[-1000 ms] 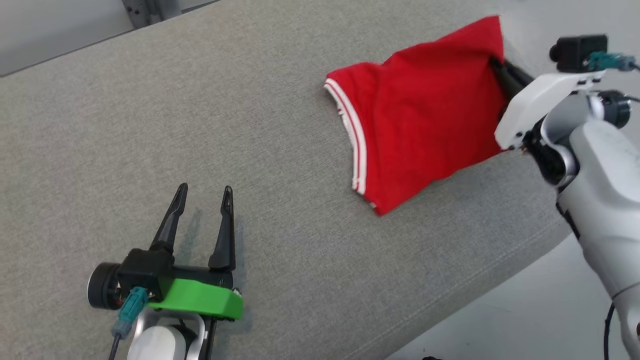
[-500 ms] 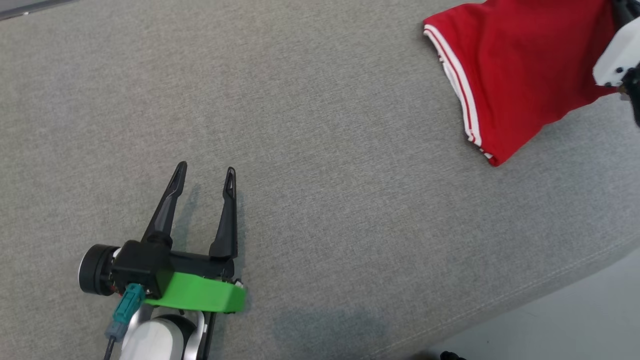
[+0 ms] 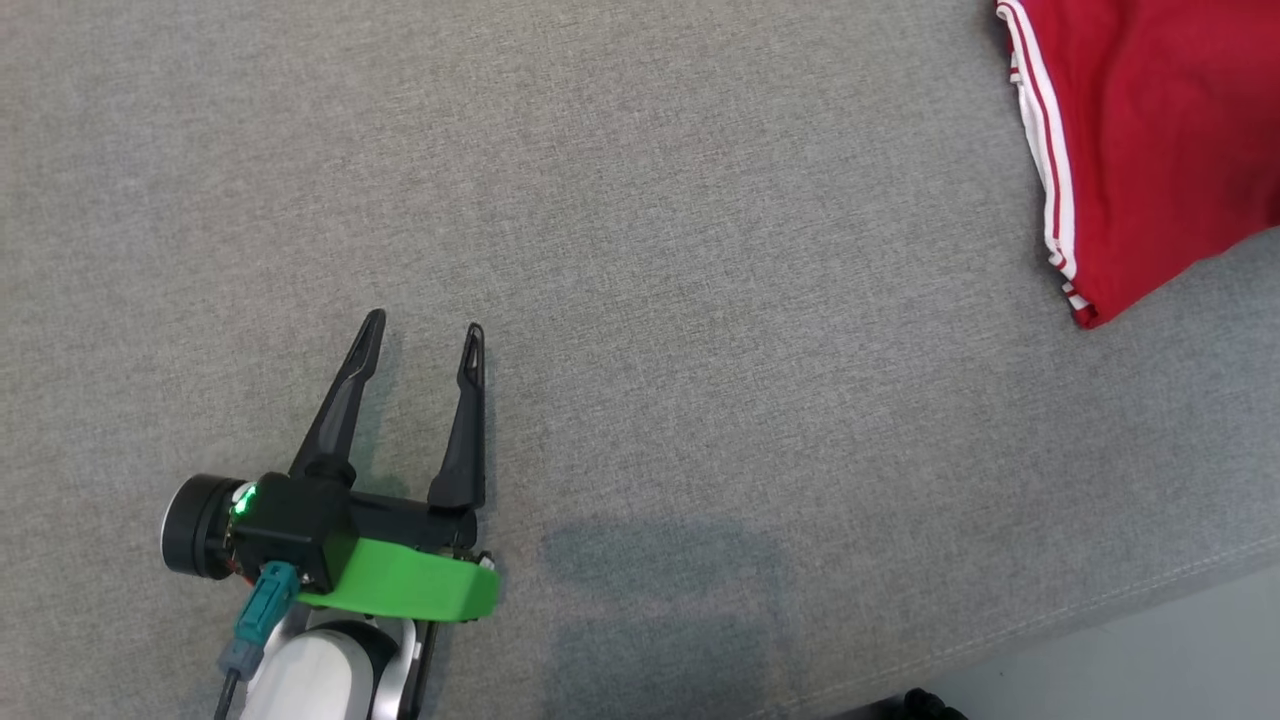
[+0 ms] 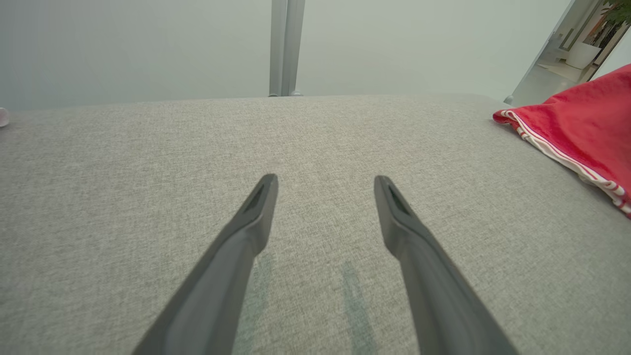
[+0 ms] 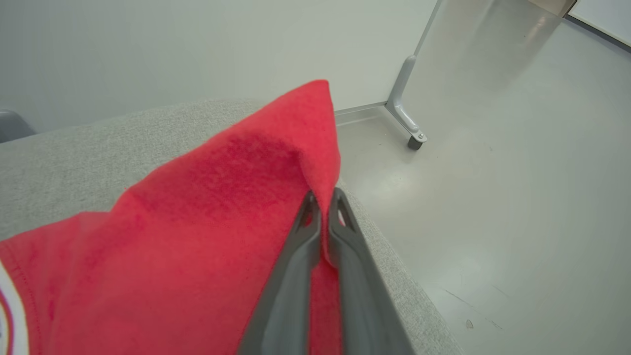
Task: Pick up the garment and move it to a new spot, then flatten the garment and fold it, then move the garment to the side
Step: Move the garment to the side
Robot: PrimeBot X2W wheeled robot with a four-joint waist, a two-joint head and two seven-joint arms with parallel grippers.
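The garment (image 3: pixel 1150 140) is red with a white-striped hem and lies at the top right of the head view on the grey fabric surface (image 3: pixel 650 300). My right gripper (image 5: pixel 323 209) is shut on an edge of the garment (image 5: pixel 207 222), lifting it into a peak near the surface's edge. At the lower left of the head view my left gripper (image 3: pixel 422 335) stands open just above bare fabric, nothing between its fingers. From the left wrist, the garment (image 4: pixel 586 128) lies far to the right of the open left gripper (image 4: pixel 325 182).
The grey surface's front edge (image 3: pixel 1150 590) runs along the lower right, with pale floor (image 3: pixel 1150 670) beyond. The right wrist camera looks over floor (image 5: pixel 493 197) and a wheeled partition foot (image 5: pixel 411 128) past the surface's edge. A metal post (image 4: pixel 286 47) stands behind the surface.
The head camera has swung left, so the garment now sits at the frame's right edge and the right arm has left the picture. The left gripper stays open.
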